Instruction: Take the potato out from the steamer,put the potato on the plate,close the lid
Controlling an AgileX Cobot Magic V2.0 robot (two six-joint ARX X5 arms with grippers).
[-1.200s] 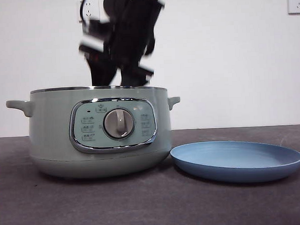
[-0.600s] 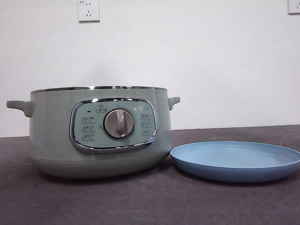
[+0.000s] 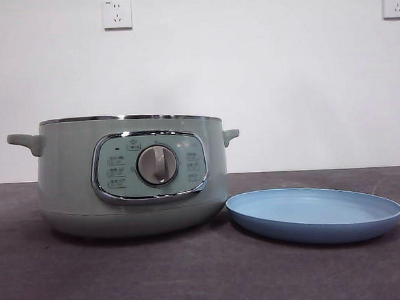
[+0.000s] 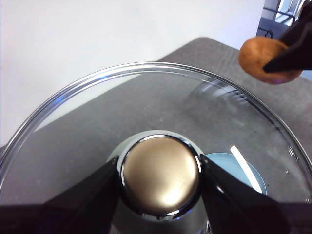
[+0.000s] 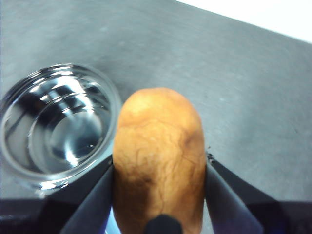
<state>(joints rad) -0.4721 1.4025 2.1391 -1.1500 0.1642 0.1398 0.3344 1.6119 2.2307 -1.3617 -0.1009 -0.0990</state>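
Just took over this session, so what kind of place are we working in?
Likely a lab tabletop staged as a kitchen: a steamer and a plate sit on a dark grey table before a bare white wall with power sockets.

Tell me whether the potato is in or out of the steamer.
Out. The right gripper holds the potato in the air to the side of the steamer, whose shiny bowl looks empty. The plate is bare.

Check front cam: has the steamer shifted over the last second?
No: the steamer sits where it was; its dial and handles sit no further from the wall sockets.
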